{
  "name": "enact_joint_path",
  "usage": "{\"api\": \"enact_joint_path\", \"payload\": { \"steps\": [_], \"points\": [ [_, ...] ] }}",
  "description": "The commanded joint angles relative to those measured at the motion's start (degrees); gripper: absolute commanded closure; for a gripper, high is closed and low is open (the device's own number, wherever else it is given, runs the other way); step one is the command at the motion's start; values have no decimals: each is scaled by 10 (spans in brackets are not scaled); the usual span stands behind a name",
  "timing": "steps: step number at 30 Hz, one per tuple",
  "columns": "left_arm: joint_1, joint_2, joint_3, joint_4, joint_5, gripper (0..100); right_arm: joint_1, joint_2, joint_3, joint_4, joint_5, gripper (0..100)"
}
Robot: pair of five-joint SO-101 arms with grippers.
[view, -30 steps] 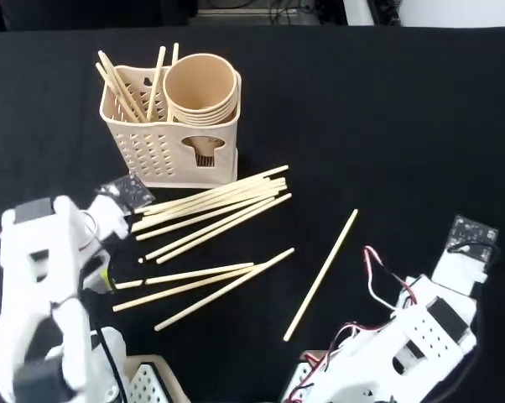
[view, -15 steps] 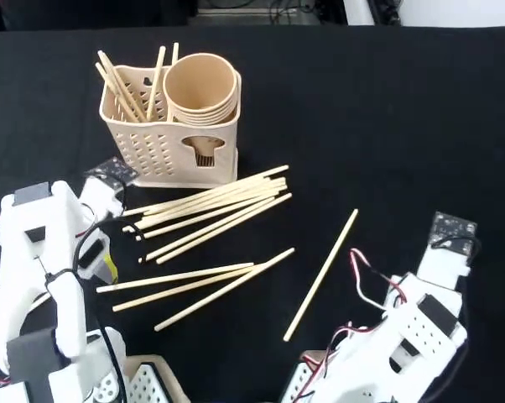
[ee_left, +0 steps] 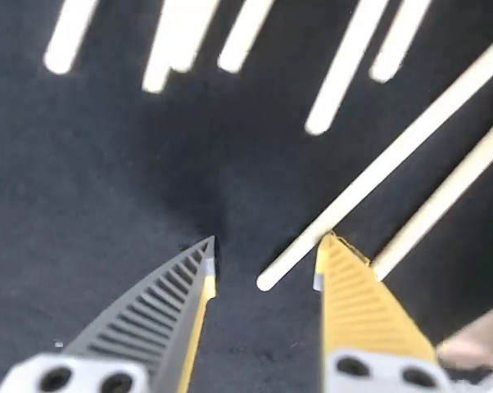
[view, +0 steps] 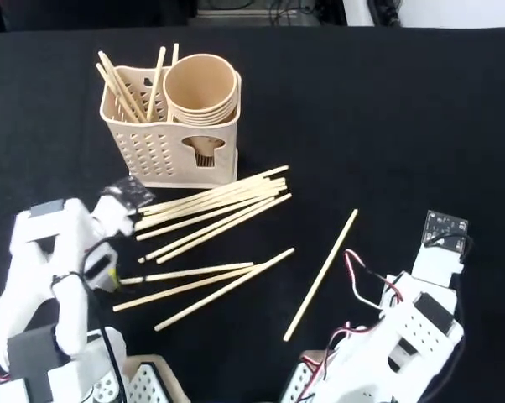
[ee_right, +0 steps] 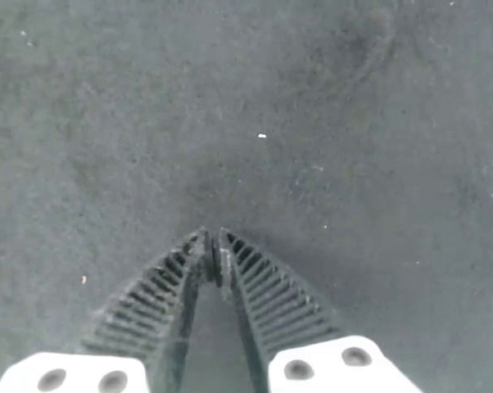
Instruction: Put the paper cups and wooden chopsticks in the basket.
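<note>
The beige basket (view: 164, 151) stands at the back left with stacked paper cups (view: 202, 88) and a few wooden chopsticks (view: 122, 88) in it. Several loose chopsticks (view: 210, 206) lie fanned in front of it, more lie lower down (view: 194, 281), and a single chopstick (view: 321, 274) lies to the right. My left gripper (ee_left: 267, 246) is open low over the cloth. A chopstick end (ee_left: 267, 280) lies between its fingertips, and the gripper (view: 111, 277) sits at the left ends of the lower sticks. My right gripper (ee_right: 212, 241) is shut and empty over bare cloth.
The black cloth (view: 387, 126) covers the whole table. The right arm (view: 420, 323) stands at the front right, apart from the sticks. White arm bases (view: 143, 382) line the front edge.
The left arm lowered toward the lower chopsticks' ends. The right arm's wrist drifted slightly left. The chopsticks lie where they were.
</note>
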Motion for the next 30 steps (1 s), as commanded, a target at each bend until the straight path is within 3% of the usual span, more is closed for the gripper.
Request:
{"api": "enact_joint_path", "payload": {
  "steps": [1, 5, 18, 30],
  "points": [
    [-64, -9, -5, -6, -66, 802, -6, -8, -3, -7, 2, 985],
    [-95, -8, -20, -2, -94, 802, -6, -8, -3, -7, 2, 985],
    [-85, -2, -83, 18, -98, 802, -7, -8, -3, -7, 2, 985],
    [-84, -1, 27, -126, -134, 802, -7, -8, -3, -7, 2, 985]
  ]
}}
